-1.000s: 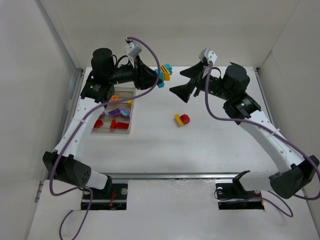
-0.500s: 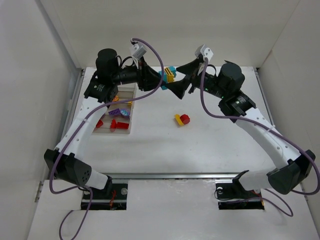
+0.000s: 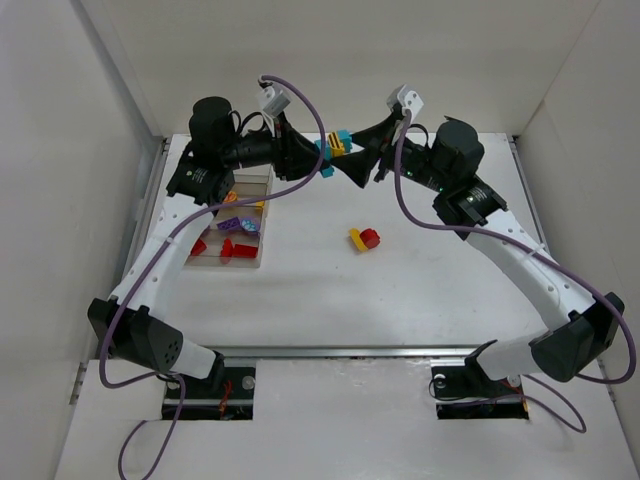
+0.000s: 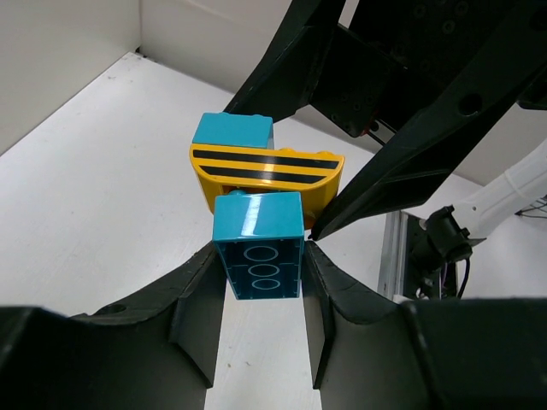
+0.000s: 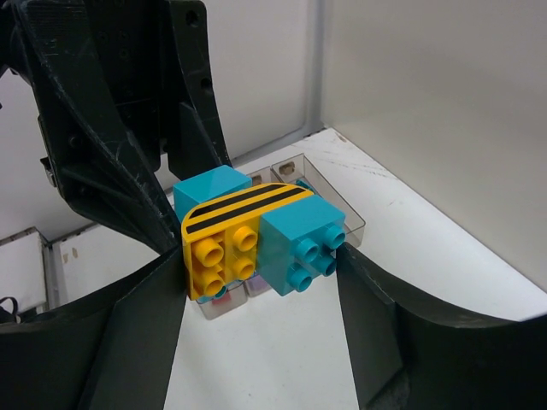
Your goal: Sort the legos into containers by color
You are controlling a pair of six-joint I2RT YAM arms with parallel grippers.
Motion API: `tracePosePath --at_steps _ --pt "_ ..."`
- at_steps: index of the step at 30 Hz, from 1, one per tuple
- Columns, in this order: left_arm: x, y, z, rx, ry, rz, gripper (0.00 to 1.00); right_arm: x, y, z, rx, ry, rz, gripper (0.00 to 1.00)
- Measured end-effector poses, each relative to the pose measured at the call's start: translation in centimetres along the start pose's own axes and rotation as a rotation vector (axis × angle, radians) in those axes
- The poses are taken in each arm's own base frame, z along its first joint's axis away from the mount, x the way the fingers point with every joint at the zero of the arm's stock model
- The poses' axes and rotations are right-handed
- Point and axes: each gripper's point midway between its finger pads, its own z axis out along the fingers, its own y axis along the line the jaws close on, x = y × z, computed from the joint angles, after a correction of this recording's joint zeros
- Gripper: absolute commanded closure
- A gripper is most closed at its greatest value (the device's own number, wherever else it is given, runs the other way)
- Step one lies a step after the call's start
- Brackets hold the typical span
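Now: your left claw (image 4: 261,266) is narrow, clamped on the near teal brick (image 4: 258,226) of a teal-yellow-teal cluster (image 4: 267,166), holding it in the air over the far side of the desk (image 3: 420,300). Your right claw (image 5: 256,256) straddles the cluster's other end, fingers just beside its yellow and teal bricks; you cannot tell whether it grips. A red-and-yellow pair (image 3: 365,238) lies mid-desk, well apart. The box (image 3: 252,183) at left holds red, purple and yellow bricks.
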Motion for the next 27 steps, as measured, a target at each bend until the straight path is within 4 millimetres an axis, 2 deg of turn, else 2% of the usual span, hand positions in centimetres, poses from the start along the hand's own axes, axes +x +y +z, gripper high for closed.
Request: tracePosePath --at_steps 3,6,7,10,13,14,16,22,27 --pt "0.0 0.0 0.0 -0.001 0.000 0.001 1.00 0.0 0.0 0.0 0.000 0.000 0.000 0.43" --pt "0.0 0.0 0.0 -0.001 0.000 0.003 1.00 0.0 0.0 0.0 -0.001 0.000 0.000 0.55" --pt "0.0 0.0 0.0 -0.001 0.000 0.003 1.00 0.0 0.0 0.0 -0.001 0.000 0.000 0.65" --pt "0.0 0.0 0.0 -0.001 0.001 0.003 1.00 0.0 0.0 0.0 0.000 -0.001 0.002 0.68" --pt "0.0 0.1 0.0 -0.006 -0.001 0.008 1.00 -0.1 -0.2 0.0 0.011 -0.010 0.009 0.82" --pt "0.0 0.2 0.0 -0.010 -0.001 0.011 1.00 -0.1 -0.3 0.0 0.023 -0.020 0.016 0.92" --pt "0.2 0.3 0.0 -0.015 0.002 0.017 1.00 0.1 -0.7 -0.4 0.055 -0.048 0.034 0.99" --pt "2.0 0.4 0.2 -0.018 0.040 -0.021 1.00 -0.9 -2.4 -1.7 0.176 -0.131 0.053 1.00" --pt "2.3 0.6 0.1 -0.029 0.050 -0.029 1.00 -1.4 -4.1 -2.3 0.277 -0.161 0.070 1.00"
